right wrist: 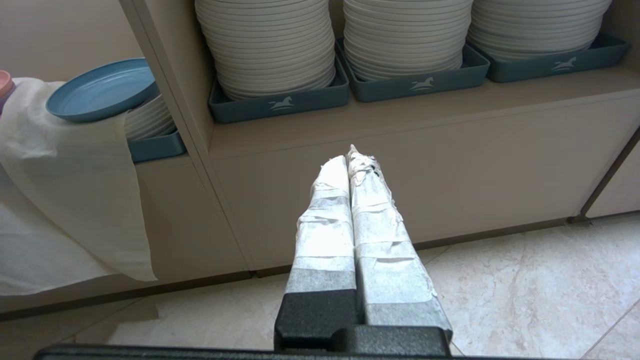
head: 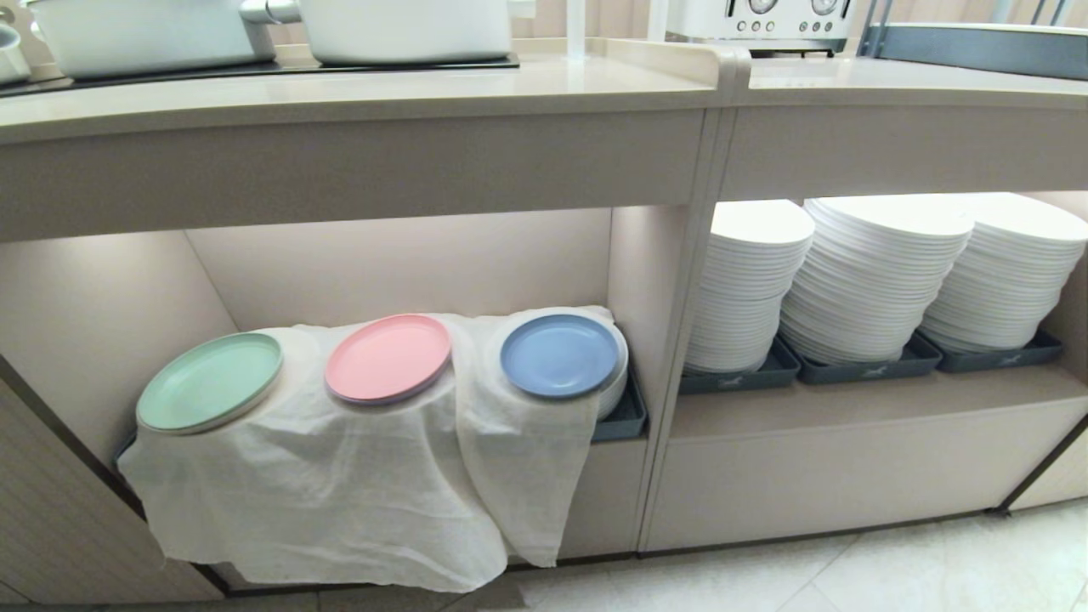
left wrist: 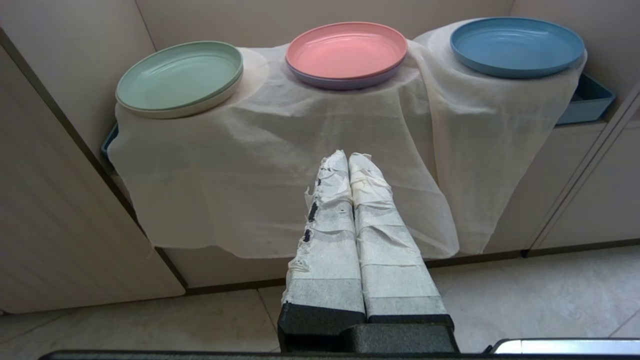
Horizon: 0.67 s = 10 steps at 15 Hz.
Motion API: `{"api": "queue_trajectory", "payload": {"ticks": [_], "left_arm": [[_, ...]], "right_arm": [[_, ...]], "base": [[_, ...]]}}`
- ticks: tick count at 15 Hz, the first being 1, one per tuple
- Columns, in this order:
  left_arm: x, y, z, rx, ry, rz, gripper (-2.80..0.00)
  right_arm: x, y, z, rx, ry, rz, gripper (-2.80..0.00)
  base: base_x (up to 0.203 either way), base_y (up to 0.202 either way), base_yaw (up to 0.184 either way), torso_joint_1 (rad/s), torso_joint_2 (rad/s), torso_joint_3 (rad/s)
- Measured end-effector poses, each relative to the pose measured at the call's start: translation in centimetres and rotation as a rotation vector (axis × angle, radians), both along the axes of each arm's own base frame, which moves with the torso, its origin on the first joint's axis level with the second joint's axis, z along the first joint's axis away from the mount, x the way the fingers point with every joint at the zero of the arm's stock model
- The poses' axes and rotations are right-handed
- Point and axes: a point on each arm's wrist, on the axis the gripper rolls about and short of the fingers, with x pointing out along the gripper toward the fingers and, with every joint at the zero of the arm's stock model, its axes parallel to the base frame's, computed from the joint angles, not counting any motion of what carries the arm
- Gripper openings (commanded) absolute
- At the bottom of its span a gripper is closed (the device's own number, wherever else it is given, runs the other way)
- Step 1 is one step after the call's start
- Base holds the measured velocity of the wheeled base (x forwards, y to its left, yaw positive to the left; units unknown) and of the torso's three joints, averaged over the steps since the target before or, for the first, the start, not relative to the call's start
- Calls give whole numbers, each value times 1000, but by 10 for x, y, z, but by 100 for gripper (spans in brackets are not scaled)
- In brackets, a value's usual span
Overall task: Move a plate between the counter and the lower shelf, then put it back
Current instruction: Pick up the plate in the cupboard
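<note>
With both the left hand (left wrist: pixel 348 159) and right hand (right wrist: pixel 353 159) pressed together and empty, one should spread, then pinch the blue plate's (head: pixel 558 354) overhanging rim on the lower shelf (head: pixel 408 263).

No readable text or nos. anywhere. Only marks: white horse logo on front wall of each grey tray (right wrist: pixel 280 102) under the white plate stacks (right wrist: pixel 267 45), approx 12 o'clock from right gripper (right wrist: pixel 350 159).
</note>
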Motion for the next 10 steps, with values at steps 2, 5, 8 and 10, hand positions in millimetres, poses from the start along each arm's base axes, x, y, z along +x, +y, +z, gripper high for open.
{"api": "queue_trajectory", "payload": {"ticks": [2,5,8,10], "left_arm": [[0,0,0,-3,0,-1,-280],[0,0,0,2,0,-1,-280],[0,0,0,1,0,0,-280],[0,0,0,-1,0,-1,-280]], "right_arm": [[0,0,0,0,0,0,-280],[0,0,0,0,0,0,-280],[0,0,0,0,0,0,-280],[0,0,0,0,0,0,-280]], "base": [[0,0,0,0,0,0],[0,0,0,0,0,0],[0,0,0,0,0,0],[0,0,0,0,0,0]]}}
